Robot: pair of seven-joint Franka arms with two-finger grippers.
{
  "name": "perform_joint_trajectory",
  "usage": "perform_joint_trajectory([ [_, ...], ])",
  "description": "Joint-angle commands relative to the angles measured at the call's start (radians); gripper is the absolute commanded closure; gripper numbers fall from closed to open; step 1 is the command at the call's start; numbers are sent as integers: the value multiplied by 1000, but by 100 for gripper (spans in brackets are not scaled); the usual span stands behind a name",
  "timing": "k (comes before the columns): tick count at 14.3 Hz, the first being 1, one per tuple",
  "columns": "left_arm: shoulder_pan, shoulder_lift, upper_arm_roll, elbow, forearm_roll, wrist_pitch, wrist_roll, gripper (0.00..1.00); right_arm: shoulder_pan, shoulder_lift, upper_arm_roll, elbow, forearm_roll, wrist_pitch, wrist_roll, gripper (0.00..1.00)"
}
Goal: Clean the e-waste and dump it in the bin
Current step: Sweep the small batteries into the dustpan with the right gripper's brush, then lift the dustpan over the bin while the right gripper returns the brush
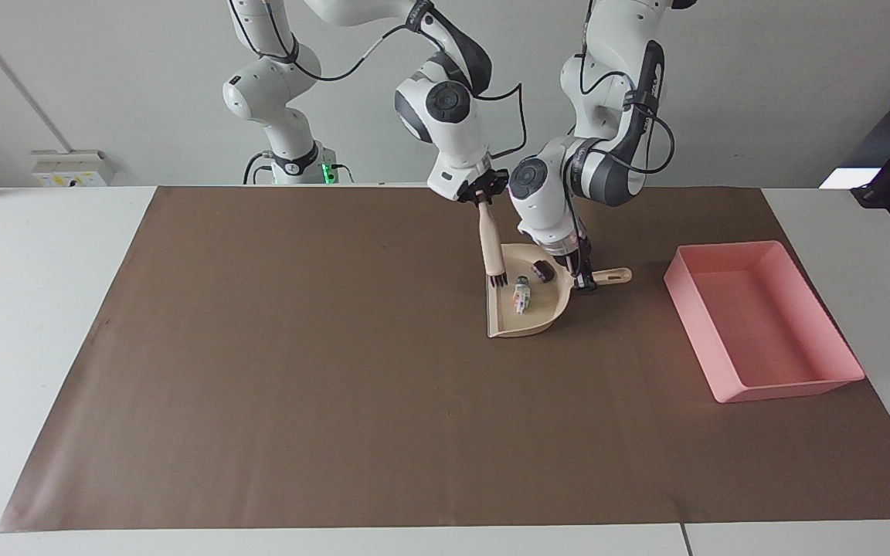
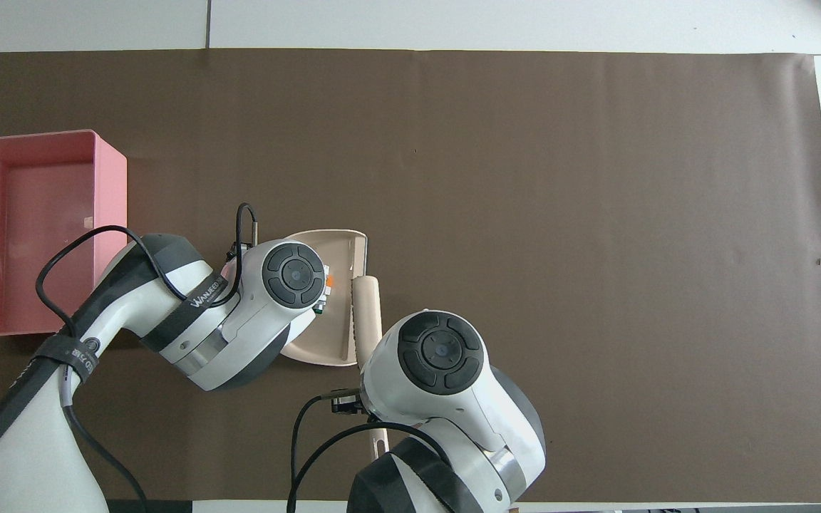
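Both arms bent down from the top centre of the facing view. The right gripper [image 1: 482,197] hung raised over the dustpan's open edge, clamped on the top of a beige brush [image 1: 491,249] that pointed down, its dark bristles at the pan's lip. The left gripper [image 1: 585,283] was low, clamped on the dustpan's handle just right of centre in that view. The white surface [image 1: 43,324] carried a large brown mat [image 1: 298,386] over most of its width, with a pale wall above. The pink bin [image 1: 762,332] lay on the mat at the right of the facing view, toward the left arm's end, well apart from the beige dustpan [image 1: 526,316] at centre. Inside the pan lay the white-grey part [image 1: 521,295] and the black part [image 1: 543,270], near each other. The facing view showed both parts and both grips; in the overhead view the arms' wrists hid the grippers, the black part and most of the pan.
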Motion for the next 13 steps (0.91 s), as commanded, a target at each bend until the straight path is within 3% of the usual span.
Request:
perform_joint_trajectory([
  [1,19,-12,2,-35,-8,76,34,100,-50,-77,7,-19,-77,-96,42,100],
  [5,77,-27,2,-26,-86,98,150,100,-239,-169,8,-24,-204,-271,23,100],
  [8,134,-66,5,-12,-167,95,267,100,-462,-205,7,-21,-247,-382,-211,100],
  [10,174,-81,5,3,-210,87,342,100,-599,-206,7,-27,-316,-397,-359,100],
  [13,238,-100,7,44,-277,62,440,100,-724,-205,8,-57,-442,-356,-520,100],
])
